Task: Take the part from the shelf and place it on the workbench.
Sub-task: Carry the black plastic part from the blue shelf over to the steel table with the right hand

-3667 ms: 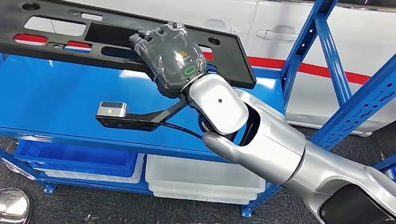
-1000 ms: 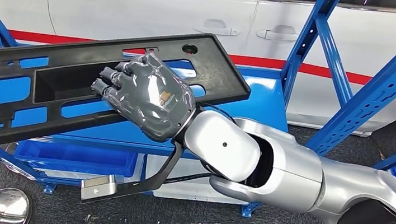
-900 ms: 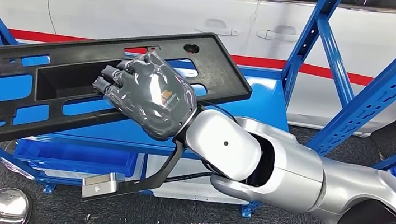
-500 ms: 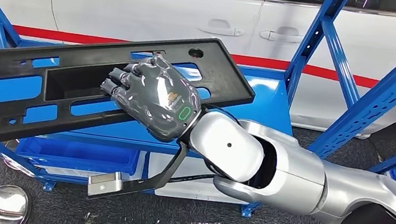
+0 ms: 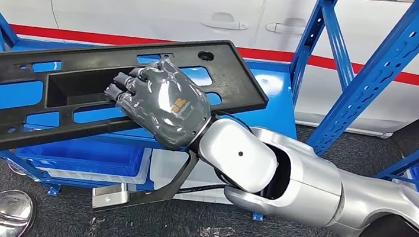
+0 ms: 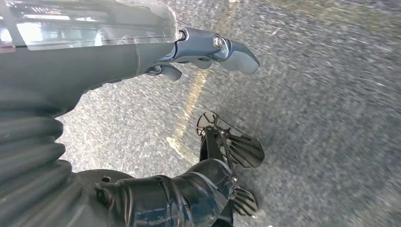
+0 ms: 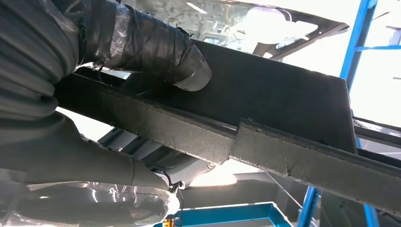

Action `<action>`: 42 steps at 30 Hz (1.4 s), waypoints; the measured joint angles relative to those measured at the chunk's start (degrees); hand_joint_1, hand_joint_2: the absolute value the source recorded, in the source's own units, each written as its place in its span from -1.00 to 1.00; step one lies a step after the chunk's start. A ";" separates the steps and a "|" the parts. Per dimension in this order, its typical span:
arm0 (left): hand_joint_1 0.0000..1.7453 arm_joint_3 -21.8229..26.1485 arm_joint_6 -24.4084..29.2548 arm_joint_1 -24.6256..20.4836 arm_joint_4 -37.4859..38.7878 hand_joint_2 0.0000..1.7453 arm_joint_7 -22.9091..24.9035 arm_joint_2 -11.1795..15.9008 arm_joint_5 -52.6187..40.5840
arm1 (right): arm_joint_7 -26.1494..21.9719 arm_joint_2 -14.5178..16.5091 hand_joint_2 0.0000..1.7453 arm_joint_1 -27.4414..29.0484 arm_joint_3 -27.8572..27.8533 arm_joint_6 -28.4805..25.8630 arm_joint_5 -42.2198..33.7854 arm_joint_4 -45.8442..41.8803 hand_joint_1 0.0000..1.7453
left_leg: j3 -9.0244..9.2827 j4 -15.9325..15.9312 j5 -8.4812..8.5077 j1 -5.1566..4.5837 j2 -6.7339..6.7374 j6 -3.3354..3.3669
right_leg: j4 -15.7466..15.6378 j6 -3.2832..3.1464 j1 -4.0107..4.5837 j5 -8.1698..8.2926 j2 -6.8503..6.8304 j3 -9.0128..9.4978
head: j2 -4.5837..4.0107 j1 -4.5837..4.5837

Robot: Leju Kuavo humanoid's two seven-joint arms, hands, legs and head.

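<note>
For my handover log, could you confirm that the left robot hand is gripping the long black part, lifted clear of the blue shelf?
Not quite: it is the right robot hand that grips the long black part, lifted clear of the blue shelf, as the head view shows. The left robot hand holds nothing above the floor.
</note>
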 joint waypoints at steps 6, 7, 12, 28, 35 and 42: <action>-1.00 0.00 0.00 -0.42 0.00 1.00 -0.28 0.06 -0.37 | -0.03 0.04 1.00 -0.02 -0.02 -0.03 0.10 0.21 1.00 | 7.86 -13.42 3.83 -0.93 -0.17 1.29 | 0.04 1.73 0.00 2.24 -0.14 -1.35 | 0.00 0.01; -1.00 0.00 -0.01 -0.44 0.00 1.00 -0.34 0.05 -0.41 | -0.04 0.03 1.00 -0.01 -0.02 -0.04 0.12 0.27 1.00 | 7.54 -13.67 4.23 -0.83 -0.11 1.66 | -0.13 2.11 0.05 2.62 -0.12 -1.49 | 0.00 -0.05; -1.00 -0.02 -0.03 -0.60 0.00 1.00 -0.46 0.04 -0.44 | -0.08 -0.03 1.00 0.13 -0.04 -0.05 0.14 0.54 1.00 | 4.52 -14.16 7.57 -0.58 0.40 3.34 | 10.96 3.14 -0.07 -7.74 -0.08 -5.13 | 0.00 0.45; -1.00 -0.01 -1.81 -0.35 0.02 1.00 1.08 0.03 0.19 | -0.15 0.17 1.00 0.28 -0.11 -0.09 0.49 2.19 1.00 | -5.25 0.05 1.55 -0.62 0.14 0.10 | -1.68 -0.58 0.41 -2.09 -0.54 4.19 | 0.00 0.33; -1.00 0.00 -2.19 -0.60 0.02 1.00 0.99 0.02 0.19 | -0.04 0.24 1.00 0.28 -0.29 -0.07 0.62 2.85 1.00 | 7.29 -11.55 4.18 -0.49 -0.09 0.05 | 0.31 0.98 0.28 1.16 -0.47 -1.16 | 0.00 0.33; -1.00 -0.02 -2.06 -0.63 0.02 1.00 1.48 -0.20 0.08 | 0.01 0.26 1.00 0.26 -0.44 0.05 0.73 3.37 1.00 | 4.80 -13.19 6.73 -0.49 0.30 3.31 | 9.30 2.86 0.24 -6.74 -0.13 -4.67 | 0.00 0.88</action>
